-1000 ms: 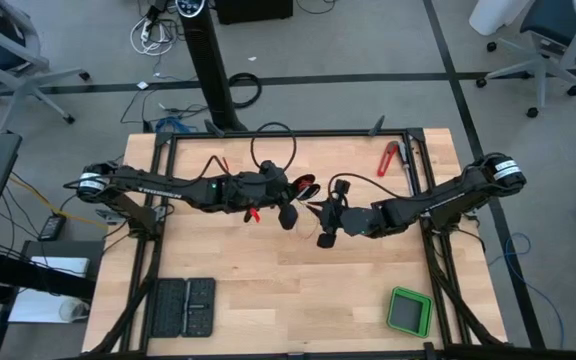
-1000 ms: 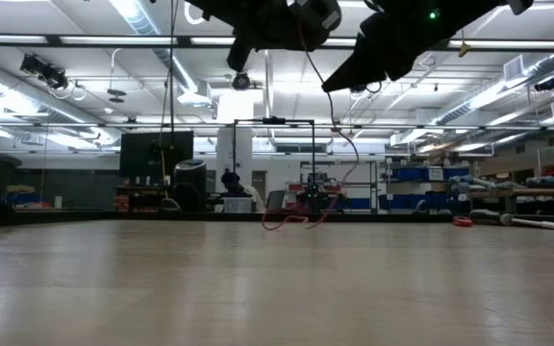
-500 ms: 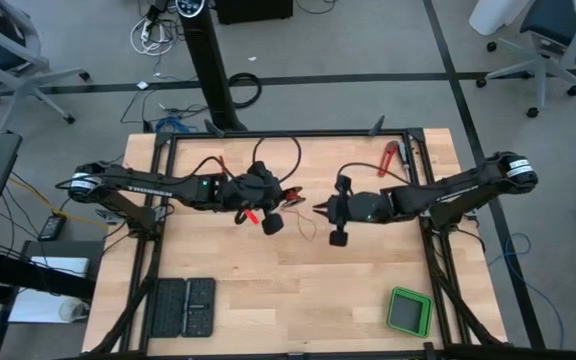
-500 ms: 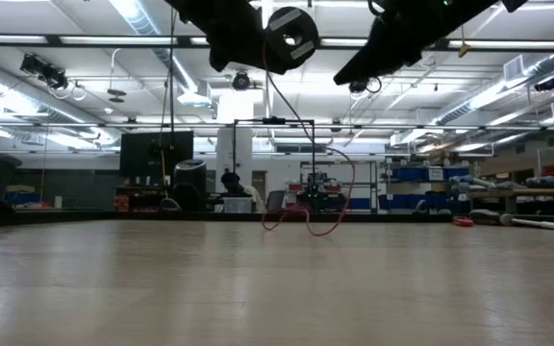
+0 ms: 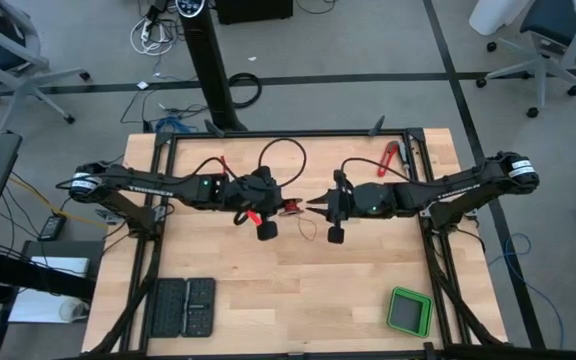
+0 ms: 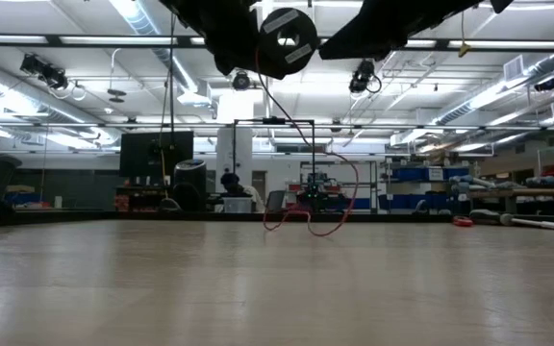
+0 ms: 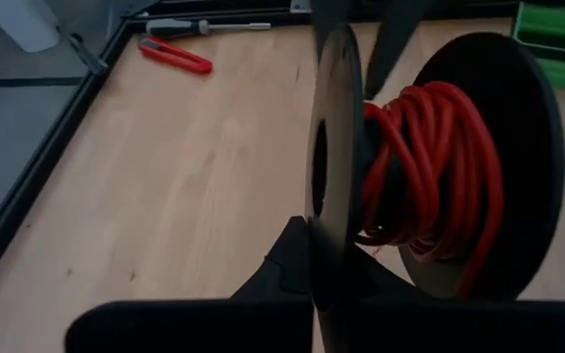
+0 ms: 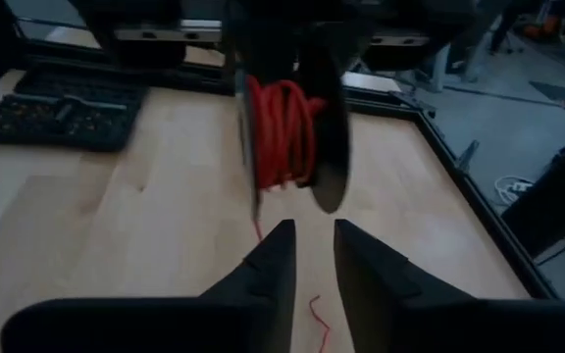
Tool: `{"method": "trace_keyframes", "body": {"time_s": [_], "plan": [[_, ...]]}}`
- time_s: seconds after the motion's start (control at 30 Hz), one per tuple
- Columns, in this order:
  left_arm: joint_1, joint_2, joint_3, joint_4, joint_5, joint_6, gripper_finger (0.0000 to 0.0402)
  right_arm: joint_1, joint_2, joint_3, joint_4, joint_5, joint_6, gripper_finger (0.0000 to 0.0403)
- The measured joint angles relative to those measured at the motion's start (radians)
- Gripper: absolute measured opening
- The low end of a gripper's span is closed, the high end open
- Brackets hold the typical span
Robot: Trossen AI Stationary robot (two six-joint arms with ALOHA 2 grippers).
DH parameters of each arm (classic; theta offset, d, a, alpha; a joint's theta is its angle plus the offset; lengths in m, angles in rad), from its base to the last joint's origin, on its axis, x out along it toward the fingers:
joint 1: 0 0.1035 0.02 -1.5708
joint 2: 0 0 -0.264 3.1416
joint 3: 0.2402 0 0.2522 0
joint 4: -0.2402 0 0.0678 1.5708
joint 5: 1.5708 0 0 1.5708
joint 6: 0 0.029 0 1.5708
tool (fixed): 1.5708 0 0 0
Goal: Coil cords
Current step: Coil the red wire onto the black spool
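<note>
A black two-disc spool (image 7: 430,167) carries the wound red cord (image 7: 430,162); it hangs well above the middle of the table (image 5: 290,207). My left gripper (image 7: 327,257) comes in from the table's left and is shut on it. The cord's loose end (image 6: 339,192) drops from the spool (image 6: 287,38) in a slack loop, and its lowest part lies on the table (image 6: 301,223). My right gripper (image 8: 312,257) points at the spool (image 8: 287,132) from the table's right, just short of it, open with nothing between its fingers. My left gripper pinches the rim of the spool's nearer disc (image 7: 328,221) between its two fingers, which come slanting down from the table's left. The disc stands on edge between the fingers. The spool is lifted clear of the table, its axle about level.
A red-handled tool (image 5: 389,158) lies at the far right of the table. A green box (image 5: 409,311) sits at the near right, and a black bit case (image 5: 186,307) at the near left. A black cable loop (image 5: 280,155) arches over the far middle.
My left gripper has rolled its wrist and drawn back a little toward the table's left, turning the spool with it. My right gripper has risen, and now points level at the spool. The loose cord now hangs in a wider loop below the spool.
</note>
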Motion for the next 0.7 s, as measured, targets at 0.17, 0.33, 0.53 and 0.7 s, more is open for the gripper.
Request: {"method": "trace_keyframes", "body": {"time_s": [0.17,0.33,0.53,0.7], "plan": [[-0.001,0.0,0.0,0.003,0.008,0.002,0.0001,-0.014,-0.001,0.0,0.055,-0.076,0.006,0.0101],[-0.004,0.0,0.0,0.007,0.008,0.003,0.0001,-0.022,-0.001,0.0,0.093,-0.087,-0.019,0.0112],[-0.006,0.001,0.0,0.06,0.009,0.005,0.0001,-0.04,-0.001,0.0,0.166,-0.14,-0.026,0.0105],[-0.007,0.001,0.0,0.086,0.007,0.005,0.0001,-0.058,-0.001,0.0,0.174,-0.17,-0.029,0.0092]]}}
